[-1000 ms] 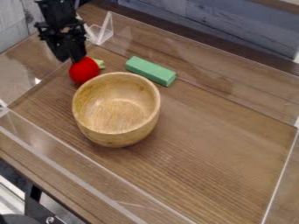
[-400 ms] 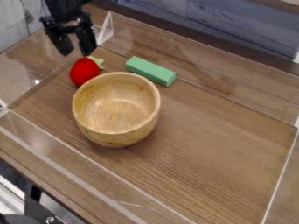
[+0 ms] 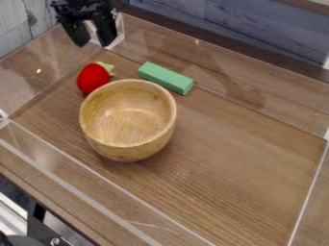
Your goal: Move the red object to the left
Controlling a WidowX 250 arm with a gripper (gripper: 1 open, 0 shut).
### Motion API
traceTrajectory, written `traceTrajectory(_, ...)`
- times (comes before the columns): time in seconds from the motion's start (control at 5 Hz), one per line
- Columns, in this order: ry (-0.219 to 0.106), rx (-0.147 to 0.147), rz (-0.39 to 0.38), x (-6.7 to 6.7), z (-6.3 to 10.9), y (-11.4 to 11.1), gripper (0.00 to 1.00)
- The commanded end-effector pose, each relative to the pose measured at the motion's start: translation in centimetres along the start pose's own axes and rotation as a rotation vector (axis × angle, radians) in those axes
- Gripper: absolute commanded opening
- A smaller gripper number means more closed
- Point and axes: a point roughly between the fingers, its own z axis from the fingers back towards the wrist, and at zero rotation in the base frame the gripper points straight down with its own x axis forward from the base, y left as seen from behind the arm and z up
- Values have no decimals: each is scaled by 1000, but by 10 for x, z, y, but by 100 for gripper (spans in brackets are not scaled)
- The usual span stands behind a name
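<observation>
Since a second ago, the gripper [image 3: 92, 36] has let go of the strawberry [image 3: 91, 78] and lifted clear of it, drawing up toward the top of the picture; the strawberry, the green block [image 3: 166, 77] and the wooden bowl [image 3: 127, 119] lie where they were. All of it sits on a wood-grain table [image 3: 232, 163], fenced by low clear plastic walls [image 3: 309, 207], with a pale wall running behind the far edge. At the far left the black arm comes down from the upper edge, its gripper pointing steeply downward with the two fingers spread apart and nothing between them, hanging above and well apart from the strawberry. Below it the strawberry rests on the table, just beside the bowl's far left rim. Next comes the bowl, upright. The green block lies flat just behind the bowl's far right side.
</observation>
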Motion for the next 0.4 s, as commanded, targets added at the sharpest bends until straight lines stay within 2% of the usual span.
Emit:
traceTrajectory(0.0, -72, 22, -52, 5, 31, -17, 100)
traceTrajectory(0.2, -68, 11, -70, 18, 32, -30, 100)
